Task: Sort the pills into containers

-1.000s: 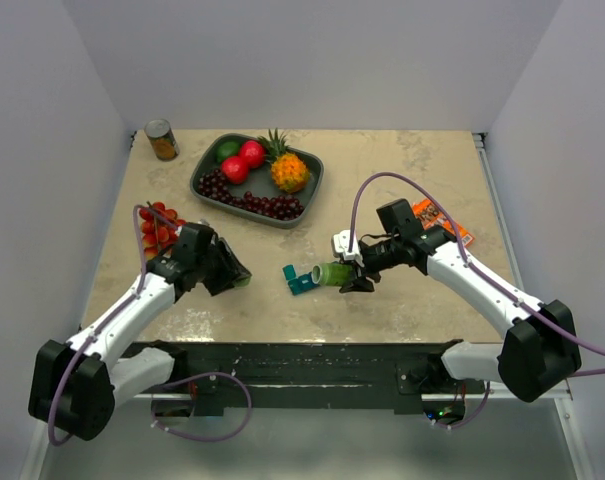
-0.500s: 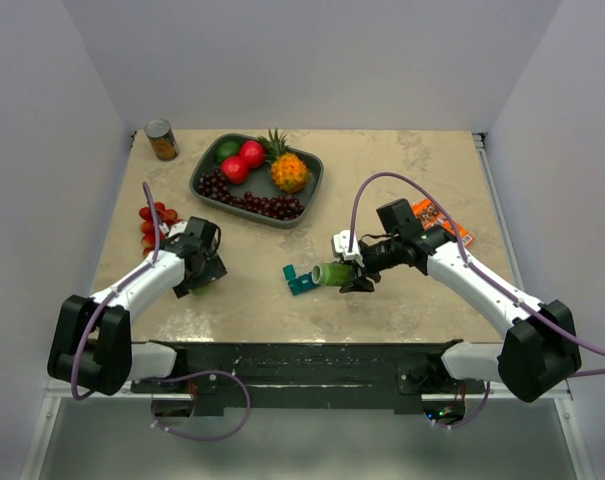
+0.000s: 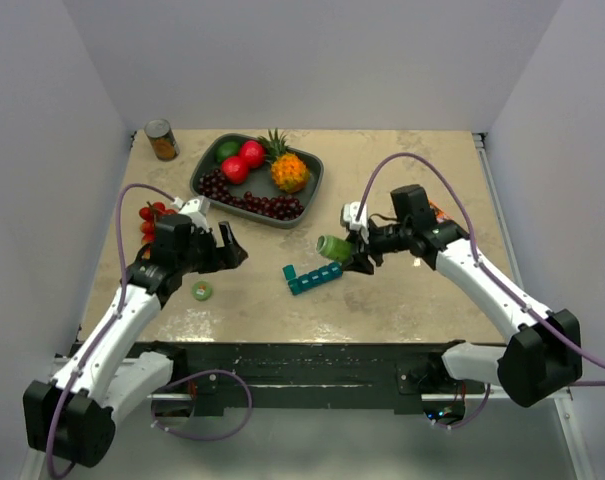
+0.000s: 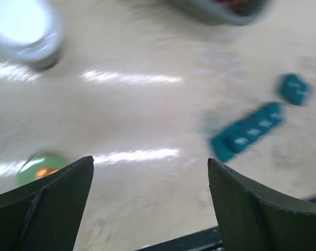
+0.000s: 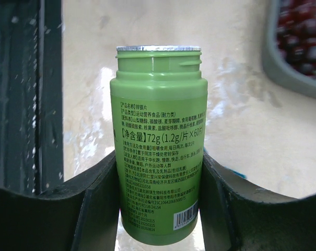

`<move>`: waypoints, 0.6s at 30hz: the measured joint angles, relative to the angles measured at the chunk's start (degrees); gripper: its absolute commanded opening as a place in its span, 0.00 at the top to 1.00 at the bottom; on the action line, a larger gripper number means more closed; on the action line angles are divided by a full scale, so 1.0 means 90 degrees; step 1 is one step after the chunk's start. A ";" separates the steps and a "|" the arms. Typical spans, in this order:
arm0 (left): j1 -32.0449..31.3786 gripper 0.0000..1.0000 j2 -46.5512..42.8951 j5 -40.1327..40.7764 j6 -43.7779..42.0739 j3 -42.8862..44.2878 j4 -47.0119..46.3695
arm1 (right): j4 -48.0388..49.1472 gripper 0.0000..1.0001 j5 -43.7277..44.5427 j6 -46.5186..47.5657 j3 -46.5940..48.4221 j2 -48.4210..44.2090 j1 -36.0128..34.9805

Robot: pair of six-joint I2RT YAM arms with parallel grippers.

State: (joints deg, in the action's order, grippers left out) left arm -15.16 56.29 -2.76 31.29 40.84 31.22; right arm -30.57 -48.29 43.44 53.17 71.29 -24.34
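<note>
Bottle: uncapped, gripped by right tool.
Cap: on worktop, near left.
Left tool: wide, empty.
Containers: no pills visible; sorting apparently unstarted.

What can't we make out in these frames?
Pills: none visible; the green bottle is opaque and its mouth is edge-on in right wrist view.
Containers: contents unreadable, motion blur in left wrist view, too small in top view.
Orange packet: mostly under the right arm in top view.
Pale round object: blurred, cut by left wrist frame's edge.
</note>
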 measured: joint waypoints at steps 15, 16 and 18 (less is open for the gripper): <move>0.0000 0.04 -0.1392 -0.3104 -0.1542 -0.1078 -0.2324 | 0.3857 1.00 0.0066 -0.6363 0.3689 0.0112 0.2424; 0.0000 0.04 -0.1481 -0.3157 -0.1579 -0.1090 -0.2368 | 0.5085 1.00 -0.0486 -0.7332 0.3383 0.0017 0.2152; 0.0000 0.04 -0.1579 -0.3225 -0.1615 -0.1090 -0.2436 | 0.7021 1.00 -0.1297 -0.9078 0.2982 -0.0073 0.1722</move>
State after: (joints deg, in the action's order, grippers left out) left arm -15.16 42.09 -31.79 16.75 31.03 9.30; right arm 32.62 -59.96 -38.26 80.01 70.63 -8.84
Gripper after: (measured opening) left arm 0.956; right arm 0.542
